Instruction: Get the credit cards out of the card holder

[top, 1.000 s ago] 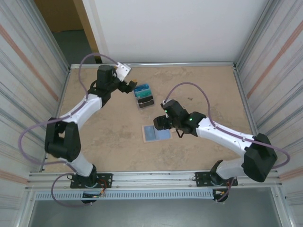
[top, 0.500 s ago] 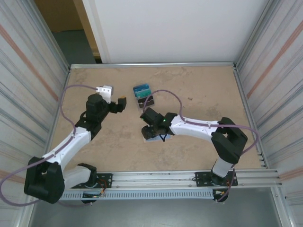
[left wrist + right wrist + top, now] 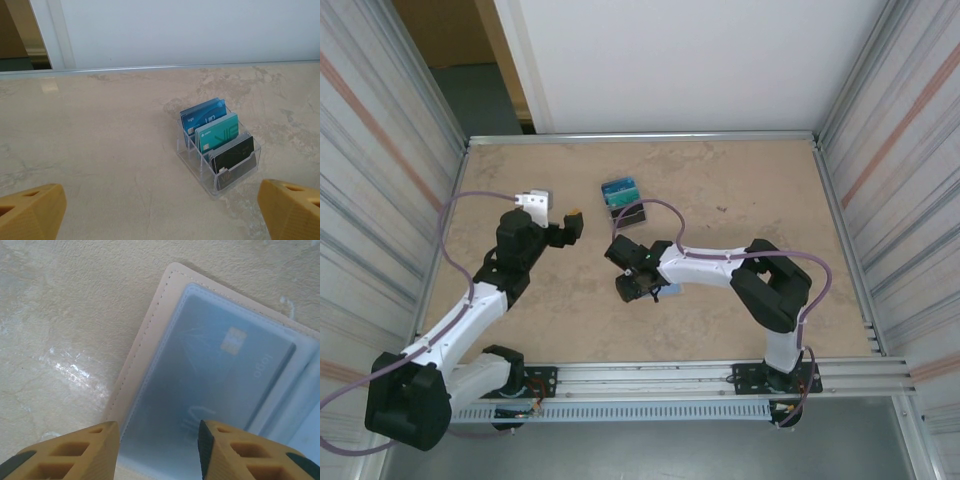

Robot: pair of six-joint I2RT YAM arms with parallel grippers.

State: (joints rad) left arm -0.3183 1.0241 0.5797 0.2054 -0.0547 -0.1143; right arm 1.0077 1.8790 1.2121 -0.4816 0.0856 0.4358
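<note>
Beige table [image 3: 760,200], mottled stone-look finish, faintly glossy.

Card holder [image 3: 145,340] lying open and flat at lower centre of the overhead view, directly under the right gripper [image 3: 155,429]. Tan leather-like border, rounded corner, neat line of stitching along the edge. Inside it, a clear plastic sleeve [image 3: 150,410], slightly cloudy and scuffed, over a grey-blue card [image 3: 225,375] with a small gold chip. Card fully inside the sleeve.

Right gripper's blocky yellow fingers [image 3: 65,452] at the bottom of the wrist frame, part-way apart, straddling the sleeve's lower edge. Nothing pinched between them. Cannot tell whether the tips touch the holder.

Left gripper [image 3: 160,215] left of centre overhead, well apart from the holder, spread wide and empty, one yellow wedge in each lower corner of its wrist frame.

Credit cards [image 3: 212,131] already out: thin rectangles standing on edge, tilted back, in a clear slotted acrylic rack [image 3: 216,186] at upper centre overhead. Blue cards [image 3: 202,116] rearmost, teal cards [image 3: 222,137] in the middle, black cards [image 3: 234,155] in front, several per slot.
</note>
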